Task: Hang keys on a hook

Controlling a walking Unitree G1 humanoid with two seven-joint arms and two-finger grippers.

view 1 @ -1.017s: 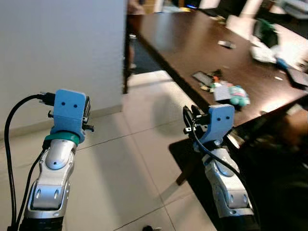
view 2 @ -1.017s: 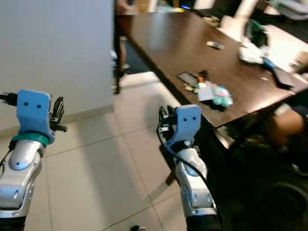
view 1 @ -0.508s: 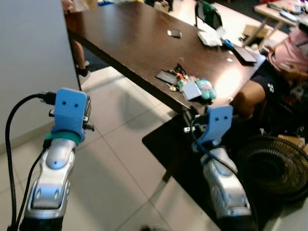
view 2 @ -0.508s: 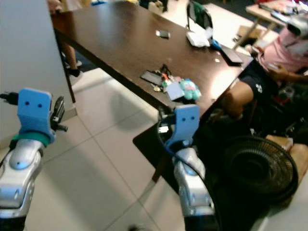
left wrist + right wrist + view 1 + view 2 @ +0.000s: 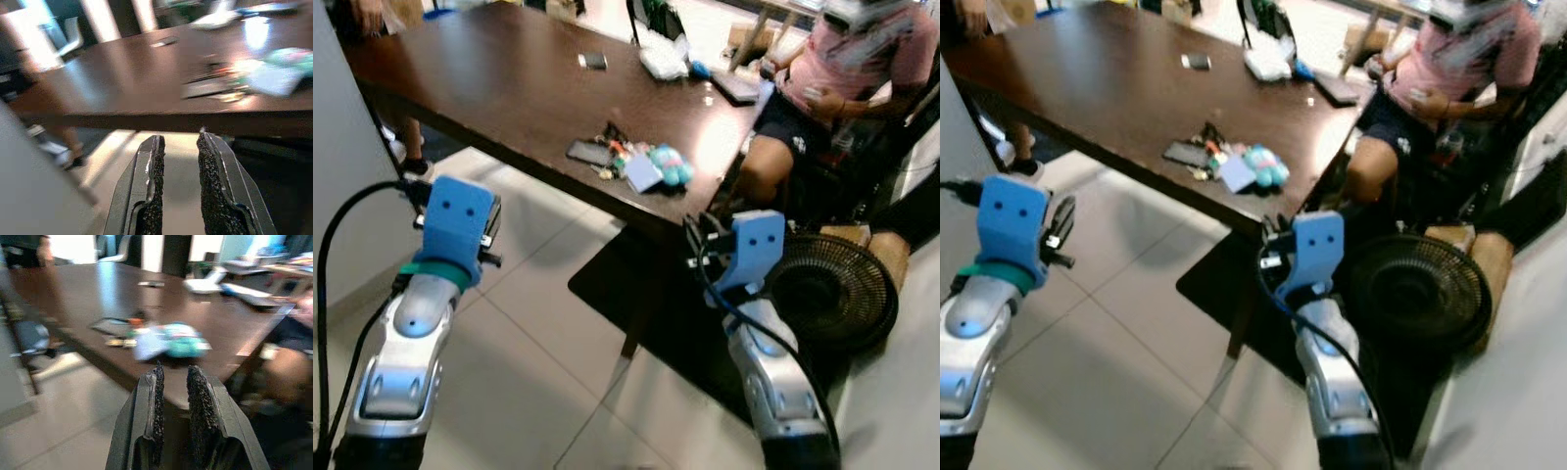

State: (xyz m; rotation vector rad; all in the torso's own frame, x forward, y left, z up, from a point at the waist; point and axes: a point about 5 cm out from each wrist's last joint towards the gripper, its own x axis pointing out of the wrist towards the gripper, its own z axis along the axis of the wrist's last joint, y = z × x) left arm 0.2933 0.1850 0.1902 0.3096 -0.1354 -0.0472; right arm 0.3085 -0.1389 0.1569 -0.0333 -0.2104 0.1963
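Keys on the table, both grippers empty.

The small bunch of metal keys (image 5: 607, 172) lies centre-frame near the dark wooden table (image 5: 489, 88) edge, up-left of the right gripper (image 5: 172, 374), the nearer one. Its fingers are slightly parted, as are the left gripper's (image 5: 178, 144). Right wrist view resolves keys (image 5: 117, 341) beside a teal plush toy (image 5: 183, 345).

Open tiled floor (image 5: 538, 343) lies ahead on the left. The surface (image 5: 489, 88) blocks the way forward; a fan (image 5: 832, 294) and a seated person (image 5: 832, 88) crowd the right.
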